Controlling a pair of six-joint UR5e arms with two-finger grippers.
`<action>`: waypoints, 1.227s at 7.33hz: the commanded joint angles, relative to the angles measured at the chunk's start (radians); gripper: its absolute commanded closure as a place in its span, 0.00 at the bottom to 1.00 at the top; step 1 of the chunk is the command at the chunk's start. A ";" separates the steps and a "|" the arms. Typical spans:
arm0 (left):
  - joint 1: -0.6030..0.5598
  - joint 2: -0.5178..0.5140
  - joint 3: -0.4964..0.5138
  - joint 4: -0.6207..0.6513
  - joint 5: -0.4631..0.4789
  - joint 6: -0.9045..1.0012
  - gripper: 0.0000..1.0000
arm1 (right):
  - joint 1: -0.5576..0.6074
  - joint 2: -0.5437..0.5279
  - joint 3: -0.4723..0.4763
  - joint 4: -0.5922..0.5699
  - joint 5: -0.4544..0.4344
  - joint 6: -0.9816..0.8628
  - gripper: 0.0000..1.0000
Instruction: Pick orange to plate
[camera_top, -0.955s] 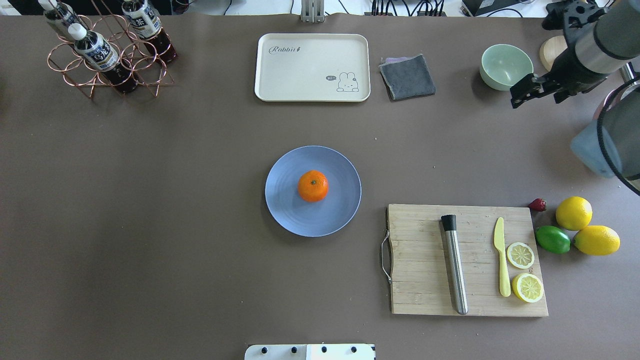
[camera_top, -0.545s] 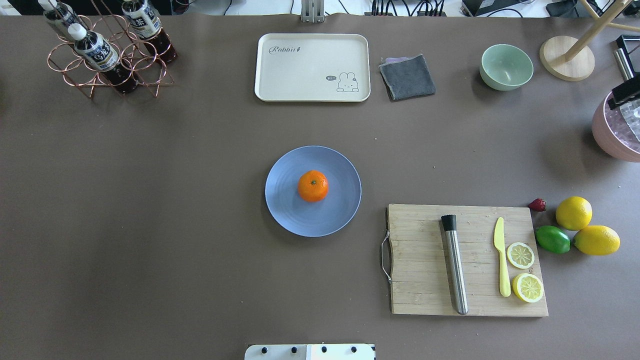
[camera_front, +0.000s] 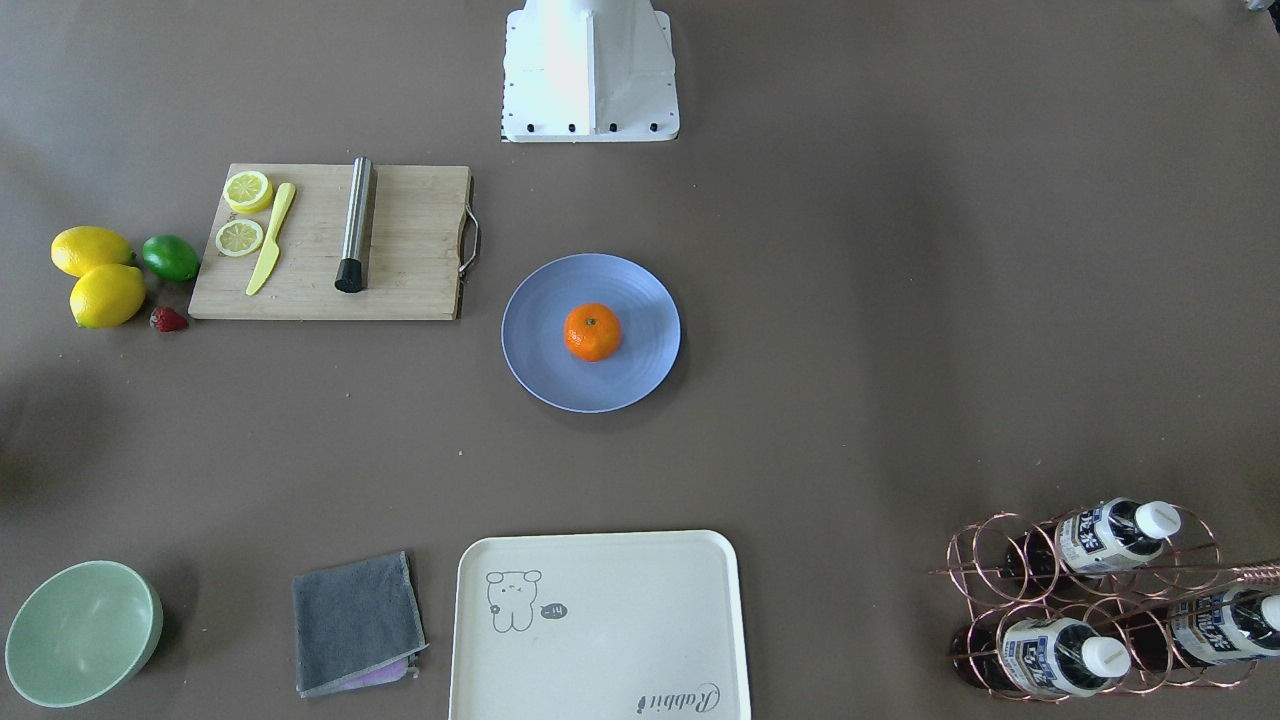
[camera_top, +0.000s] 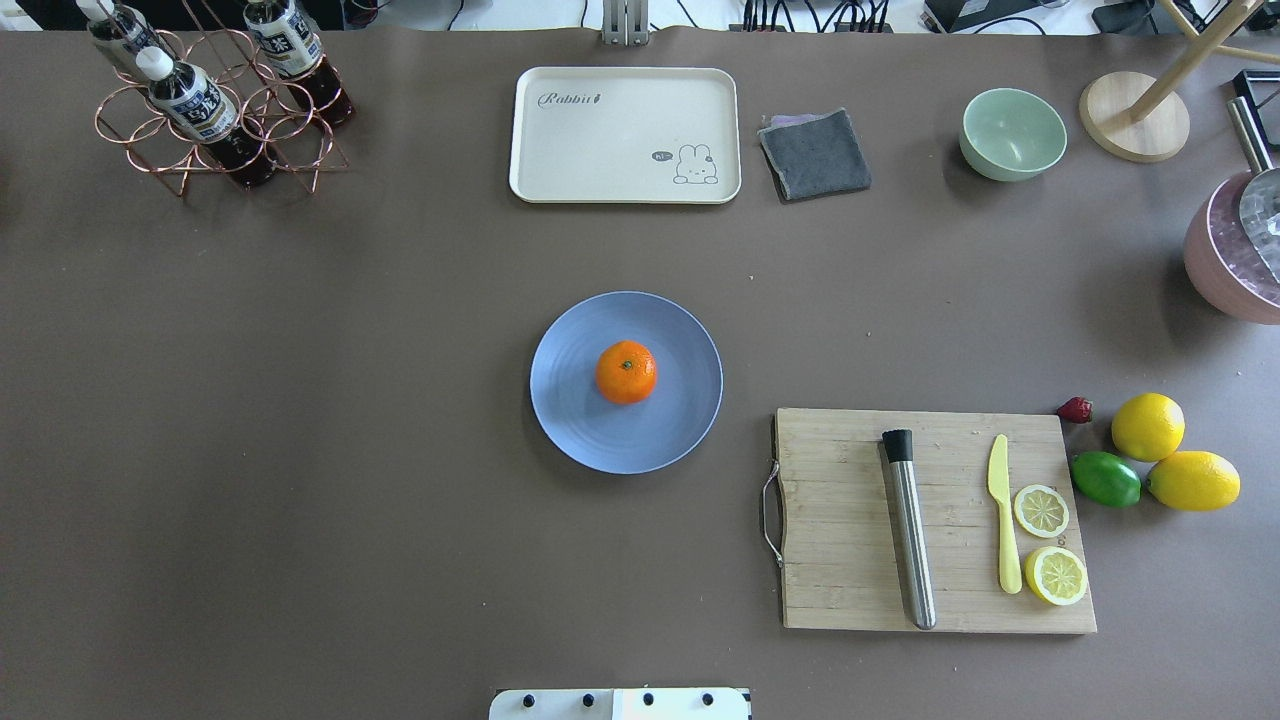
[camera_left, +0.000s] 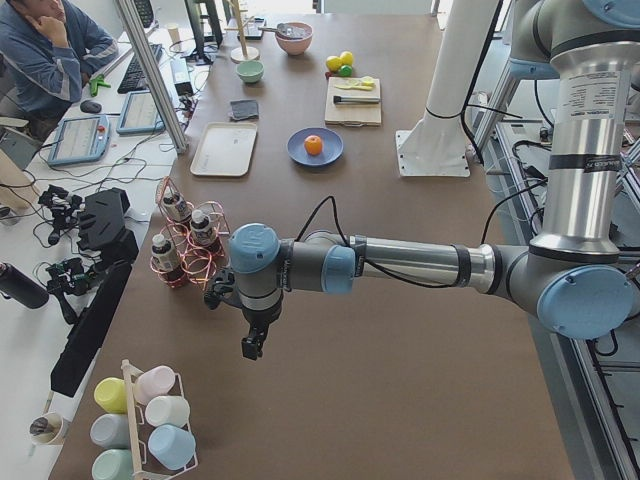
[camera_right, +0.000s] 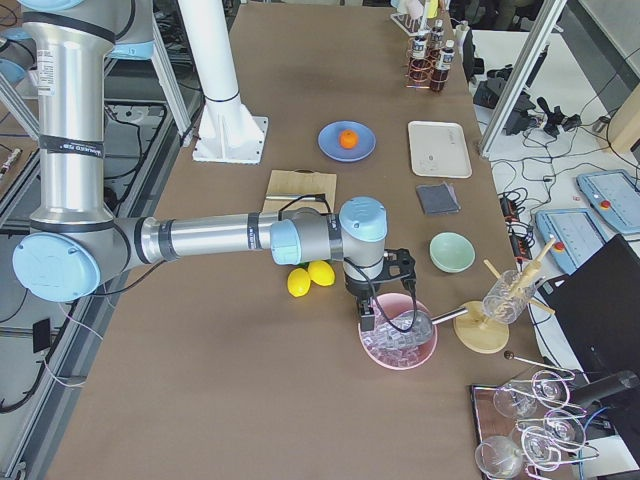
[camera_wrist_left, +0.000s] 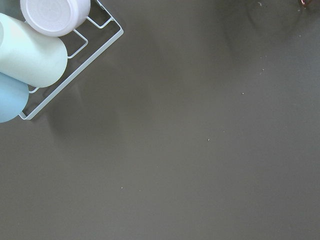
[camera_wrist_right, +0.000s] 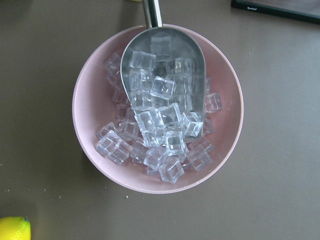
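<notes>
Smack in the middle of the worktop (camera_top: 300, 450), the orange (camera_top: 626, 372) sits on the plate (camera_top: 570, 410), near its centre, stem dot up, nothing touching it. What changed: a second ago the right arm (camera_right: 200, 240) was poking into the top-right of the overhead view, and now it's gone from that shot entirely. The side view puts the right gripper (camera_right: 368, 318) over the pink ice bowl (camera_right: 398, 347), and the left gripper (camera_left: 252, 347) hangs near the bottle rack (camera_left: 185, 245). I can't tell whether either set of fingers is open or closed from those angles. To me the job looks done, and the arm has just backed off.
</notes>
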 joint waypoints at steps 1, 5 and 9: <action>0.000 0.010 0.001 0.000 -0.001 0.003 0.02 | 0.005 -0.015 -0.042 0.001 -0.007 -0.008 0.00; 0.000 0.045 0.002 -0.006 -0.003 0.001 0.02 | 0.005 -0.028 -0.062 0.001 0.006 -0.008 0.00; 0.000 0.045 -0.001 -0.006 -0.003 0.001 0.02 | 0.005 -0.029 -0.062 0.001 0.008 -0.008 0.00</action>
